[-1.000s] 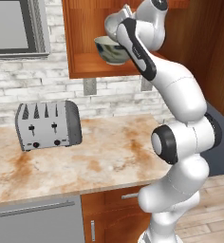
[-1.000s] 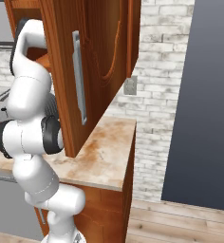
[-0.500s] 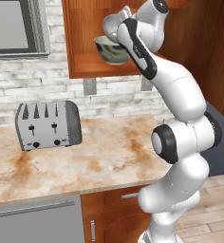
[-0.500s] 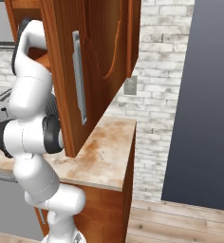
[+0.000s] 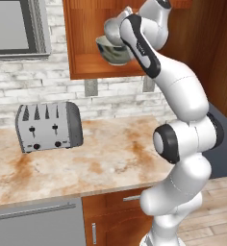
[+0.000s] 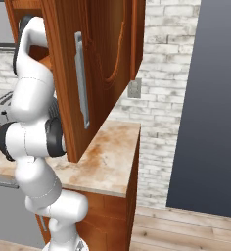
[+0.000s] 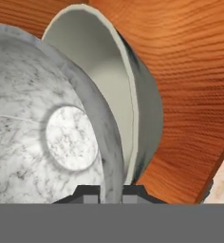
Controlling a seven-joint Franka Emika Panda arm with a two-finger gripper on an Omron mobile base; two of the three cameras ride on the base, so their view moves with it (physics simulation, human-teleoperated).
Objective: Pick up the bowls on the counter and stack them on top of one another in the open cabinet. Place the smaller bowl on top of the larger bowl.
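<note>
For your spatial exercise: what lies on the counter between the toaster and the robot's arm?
Nothing: in the left base view the counter between toaster and arm is bare marble.

Glossy wooden open cabinet (image 5: 86, 33)

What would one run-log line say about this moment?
fingers: shut on smaller bowl rim | larger bowl: on open cabinet shelf | smaller bowl: over larger bowl, not released | toaster: on counter
</note>
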